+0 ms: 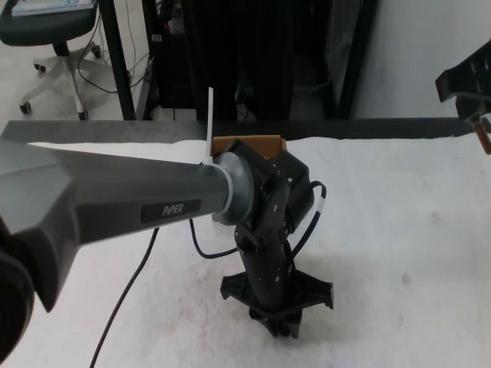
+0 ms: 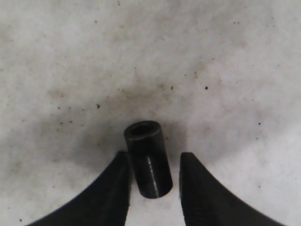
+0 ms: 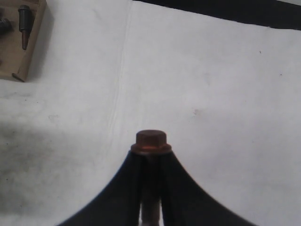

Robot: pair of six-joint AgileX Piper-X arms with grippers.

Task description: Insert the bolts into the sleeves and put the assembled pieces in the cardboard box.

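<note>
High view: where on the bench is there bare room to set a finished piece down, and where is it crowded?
Free: the broad cloth between the left arm and the right tool holding a bolt. Crowded: the middle, where that arm, its cable and the cardboard box bunch, with the left tool open around the sleeve.

the white, stained bench cloth (image 1: 399,230) carries 1 black sleeve (image 2: 148,160), a cardboard box (image 1: 261,143) and a black cable (image 1: 126,295).

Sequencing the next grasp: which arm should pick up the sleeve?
Left. The left pincer, open, straddles the sleeve on the bench; the right pincer is shut on a bolt.
</note>
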